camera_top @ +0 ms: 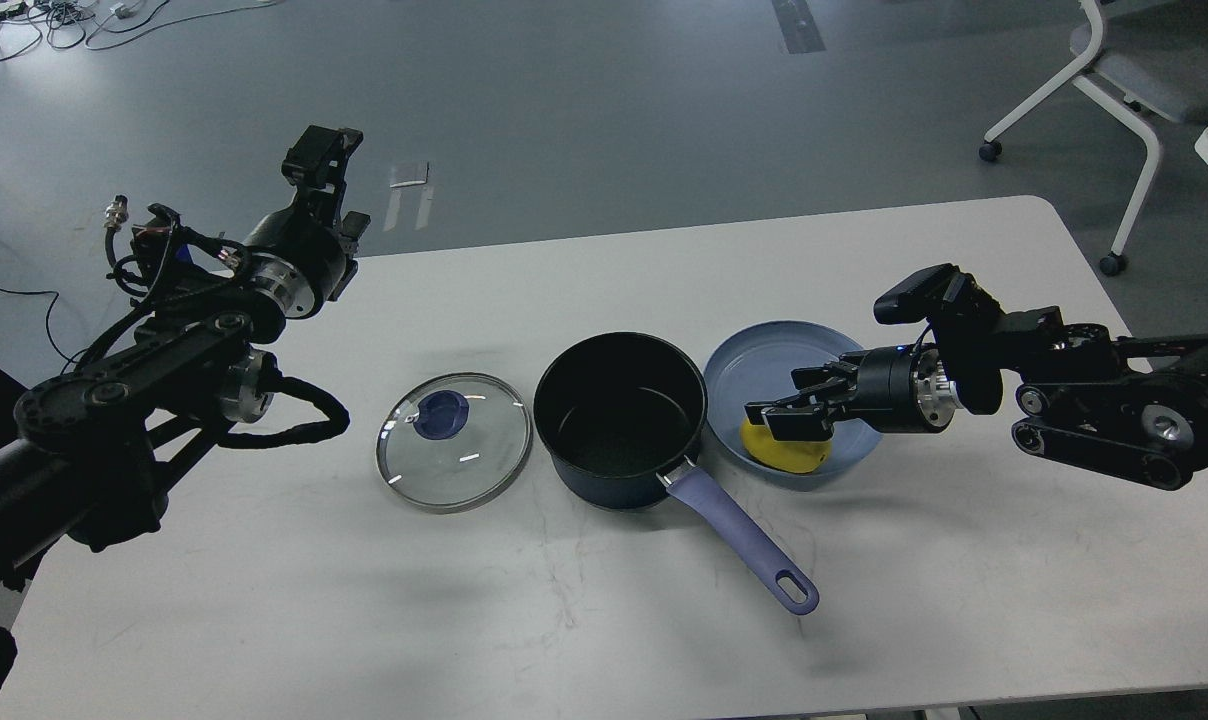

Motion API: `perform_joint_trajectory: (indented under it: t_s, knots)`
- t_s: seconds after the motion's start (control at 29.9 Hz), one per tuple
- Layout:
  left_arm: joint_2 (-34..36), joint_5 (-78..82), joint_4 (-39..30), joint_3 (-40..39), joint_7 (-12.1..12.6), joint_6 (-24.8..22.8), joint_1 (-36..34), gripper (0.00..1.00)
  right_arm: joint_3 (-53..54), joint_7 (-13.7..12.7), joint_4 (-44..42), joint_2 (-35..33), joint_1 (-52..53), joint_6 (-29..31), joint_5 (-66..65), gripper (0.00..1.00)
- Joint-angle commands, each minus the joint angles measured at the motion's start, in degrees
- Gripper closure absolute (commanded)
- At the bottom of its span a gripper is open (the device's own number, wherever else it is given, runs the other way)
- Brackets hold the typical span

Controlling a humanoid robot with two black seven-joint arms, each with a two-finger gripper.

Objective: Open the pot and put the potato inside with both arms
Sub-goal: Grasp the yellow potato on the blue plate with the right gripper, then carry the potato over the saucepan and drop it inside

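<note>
Glass lid (454, 441) lying flat on the white table (604, 620) left of centre, blue knob up, just beside the pot (621, 420) and clear of its rim. So the opening part judged done: pot uncovered, black interior bare, nothing inside. Lavender handle (739, 540) running toward the lower right of the frame.

Still left: the potato (786, 452). Yellow lump sitting in the blue plate (764, 350), right of centre, the plate touching or nearly touching the pot's right wall. Not yet lifted as far as can be judged; its lower edge seems to rest on the plate floor.

Right gripper (786, 412) reaching in from the right edge, low over the plate, directly on top of the potato. Fingers (770, 411) spread to roughly the potato's width, dark pads covering its upper half. Whether closed firmly on it or only bracketing it: cannot tell from this angle, since the contact is hidden under the black claws. Judged as the grasping step, midway through the task overall.

Left gripper (316, 160) raised in the upper left of the frame, near the table's back left corner, well apart from lid and pot alike. Holding nothing. Seen from the side and dark, its fingers spread wide.

Remaining after a secure grip: lift clear of the plate rim, carry a short way left over the pot's rim, release inside. Risk judged: a lumpy, rounded thing slipping out of a narrow two-finger pinch.
</note>
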Motion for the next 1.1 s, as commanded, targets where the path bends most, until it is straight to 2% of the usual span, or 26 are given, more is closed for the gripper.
perform_joint_trajectory:
  t_s: [0.0,0.37,0.53,0.87,0.97,1.07]
  knots:
    - [-0.1,0.0,0.0,0.6,0.0,0.1,0.0,0.02,-1.2,0.1,2.8,-2.6,0.2,0.1,-0.6,0.16]
    - [-0.1,0.0,0.0,1.6,-0.1,0.2,-0.1,0.02,-1.4,0.1,3.5,-2.8,-0.2,0.2,-1.7,0.16]
    - [0.3,0.0,0.0,1.6,-0.3,0.2,0.1,0.02,-2.3,0.1,2.9,-1.3,-0.4,0.1,-1.7,0.21]
    - [0.6,0.1,0.1,1.6,-0.5,0.4,0.8,0.02,-3.1,0.0,0.6,0.1,0.5,0.1,-1.7,0.58]
    - [0.4,0.1,0.2,1.7,-0.5,0.4,0.8,0.02,-3.1,0.0,0.6,0.1,0.9,0.0,-1.7,0.64]
    - [0.2,0.1,0.3,1.6,-0.5,0.4,0.8,0.02,-2.7,0.0,0.7,-0.5,2.0,-0.2,-1.4,0.65]
